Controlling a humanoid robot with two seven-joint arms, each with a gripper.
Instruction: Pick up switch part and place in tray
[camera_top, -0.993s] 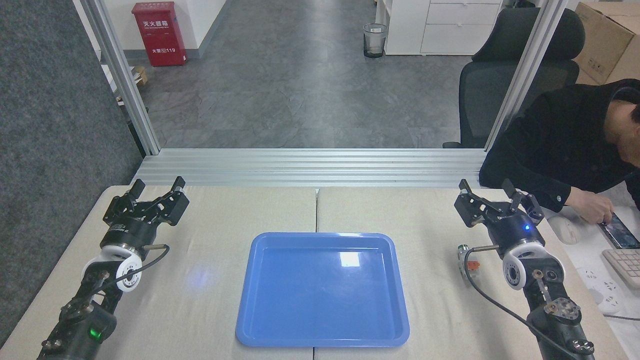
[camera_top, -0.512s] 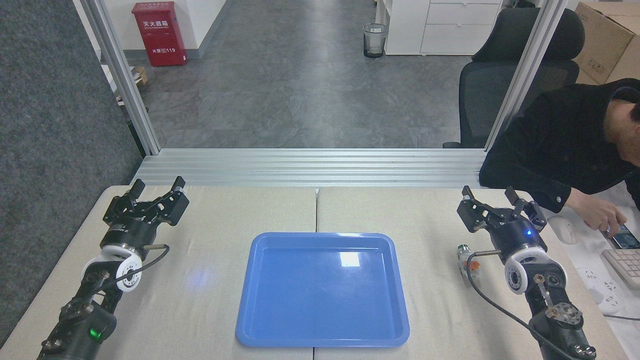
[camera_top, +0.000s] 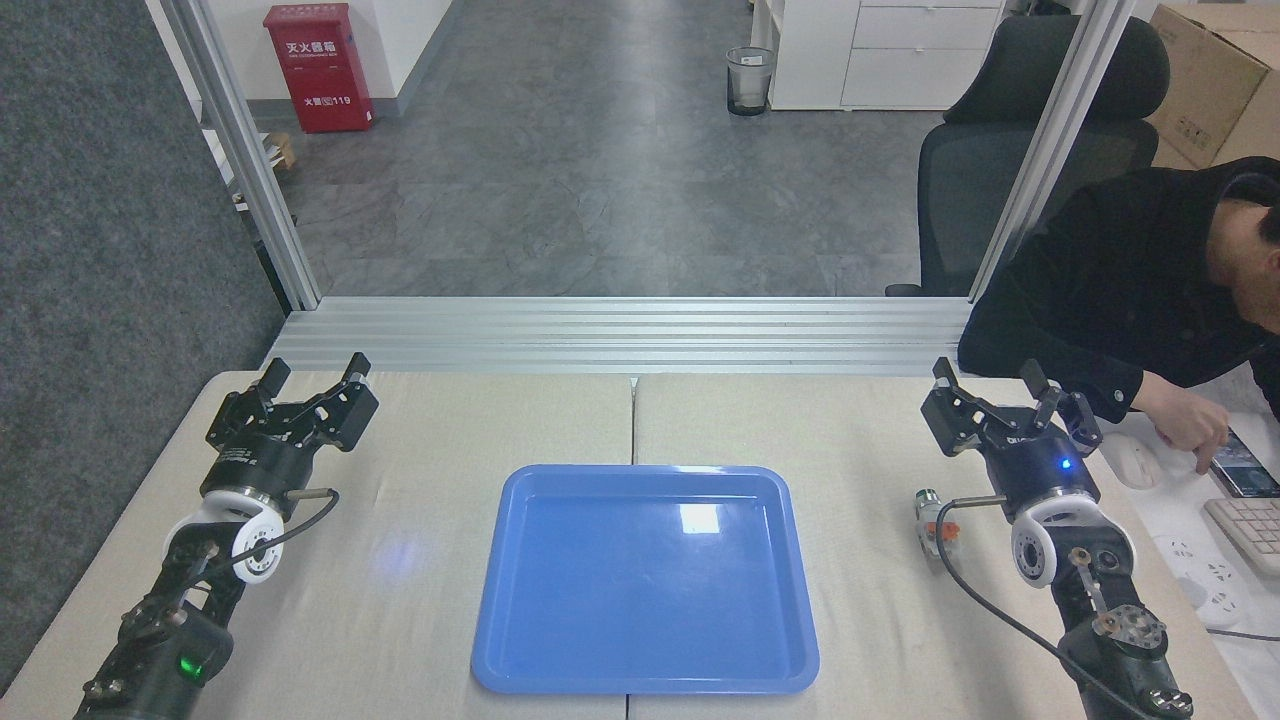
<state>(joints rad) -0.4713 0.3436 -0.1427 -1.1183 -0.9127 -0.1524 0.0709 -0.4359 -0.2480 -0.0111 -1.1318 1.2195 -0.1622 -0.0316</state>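
While the tray (camera_top: 645, 580) is set mid-table with bare cloth all around, the switch part (camera_top: 932, 517) is seen lying right of it, just beside the right arm, nearer than the right gripper (camera_top: 990, 392). Both grippers, the left gripper (camera_top: 312, 375) included, are held apart. A cable partly hides the switch part.
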